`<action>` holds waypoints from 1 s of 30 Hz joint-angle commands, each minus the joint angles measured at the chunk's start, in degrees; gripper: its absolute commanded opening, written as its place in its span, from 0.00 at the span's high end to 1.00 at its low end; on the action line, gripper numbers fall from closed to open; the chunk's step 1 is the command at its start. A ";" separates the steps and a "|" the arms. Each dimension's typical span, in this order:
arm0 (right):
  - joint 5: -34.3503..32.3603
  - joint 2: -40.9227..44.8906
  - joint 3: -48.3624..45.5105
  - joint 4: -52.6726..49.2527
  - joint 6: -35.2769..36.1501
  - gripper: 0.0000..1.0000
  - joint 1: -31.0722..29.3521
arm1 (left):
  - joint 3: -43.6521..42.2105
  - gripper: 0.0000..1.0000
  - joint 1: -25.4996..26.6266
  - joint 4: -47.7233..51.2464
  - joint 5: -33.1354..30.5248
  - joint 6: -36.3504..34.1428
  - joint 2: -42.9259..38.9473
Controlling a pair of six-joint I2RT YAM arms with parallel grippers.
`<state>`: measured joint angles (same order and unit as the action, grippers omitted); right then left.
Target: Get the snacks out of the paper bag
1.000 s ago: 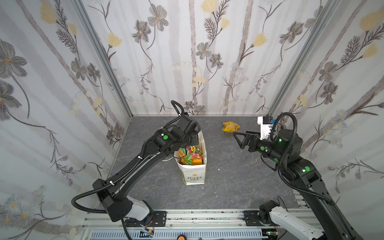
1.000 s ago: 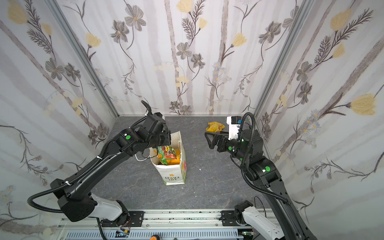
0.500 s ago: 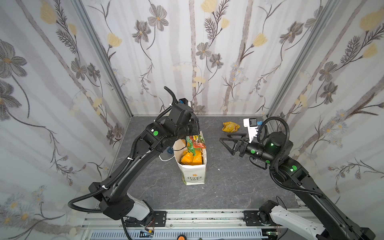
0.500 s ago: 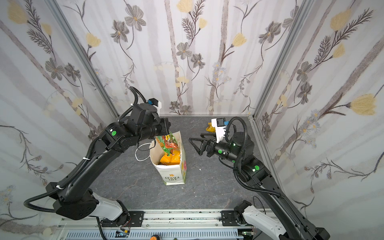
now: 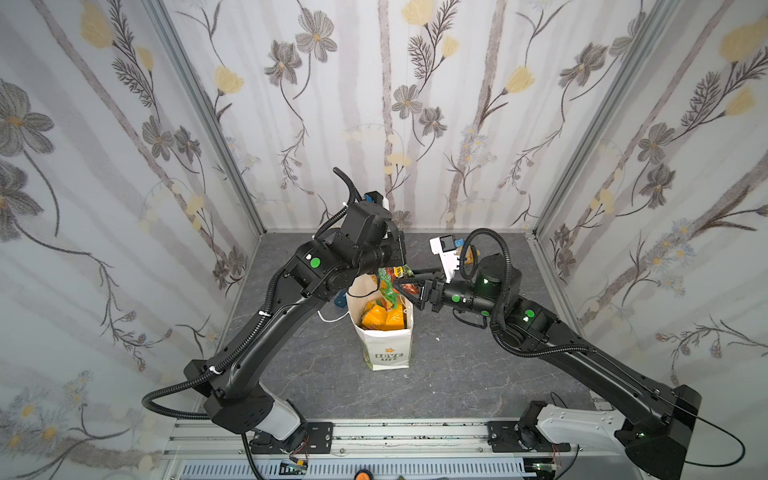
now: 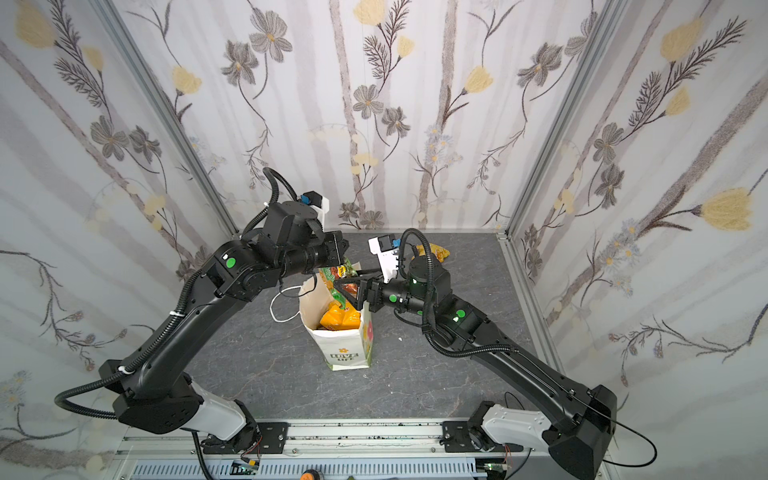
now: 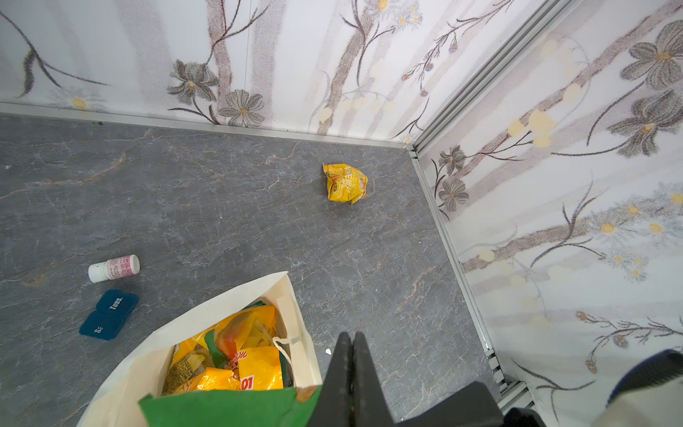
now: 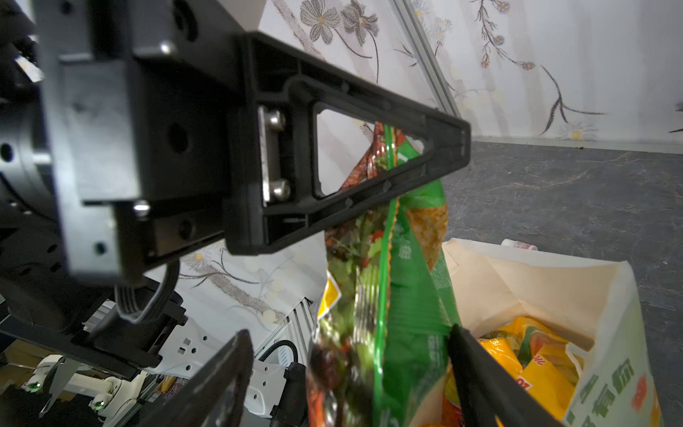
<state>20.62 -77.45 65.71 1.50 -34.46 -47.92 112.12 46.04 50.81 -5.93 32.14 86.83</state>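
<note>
The white paper bag (image 5: 386, 345) (image 6: 347, 347) stands upright in the middle of the table, and orange-yellow snacks (image 7: 255, 369) (image 8: 536, 355) lie inside it. My left gripper (image 5: 398, 262) (image 7: 352, 338) is shut on the top edge of a green snack packet (image 5: 388, 286) (image 8: 410, 314), which hangs above the bag's mouth. My right gripper (image 5: 400, 287) (image 8: 347, 344) reaches in from the right, open. Its fingers stand on either side of the hanging green packet. A yellow snack (image 7: 345, 183) (image 6: 434, 251) lies on the table at the back right.
A small pink-and-white bottle (image 7: 114, 268) and a dark blue case (image 7: 109, 314) lie on the table behind the bag on the left. The bag's cord handle (image 6: 278, 307) hangs out to the left. Flowered walls enclose the table on three sides.
My left gripper has lifted the green packet up out of the bag. My right arm has swung left from the back right to the packet, and its jaws have narrowed a little.
</note>
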 commanded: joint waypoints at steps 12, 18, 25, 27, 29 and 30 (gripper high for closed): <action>-3.04 -1.96 1.17 3.95 0.11 0.80 -2.03 | 0.08 1.00 0.10 -1.10 -1.89 0.47 -1.79; -3.13 -1.43 1.36 3.65 -0.43 1.00 -2.00 | -0.12 0.81 0.06 -0.59 -1.15 -1.67 -3.59; -3.31 0.10 1.81 3.51 -0.80 1.00 -1.32 | -3.13 0.53 0.07 -3.37 4.05 -9.75 -9.14; -3.13 0.65 2.08 3.59 -1.14 1.00 -0.39 | -5.52 0.45 0.09 -6.02 8.32 -13.29 -11.61; -2.85 1.25 2.33 3.77 -1.44 1.00 0.90 | -7.86 0.39 0.10 -8.19 12.24 -15.97 -14.07; -2.46 1.53 2.69 3.78 -1.41 1.00 2.66 | -8.84 0.37 0.06 -9.02 13.67 -17.16 -14.40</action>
<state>18.00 -76.51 67.55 2.79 -35.11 -47.13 104.95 46.13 46.59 1.30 21.08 73.67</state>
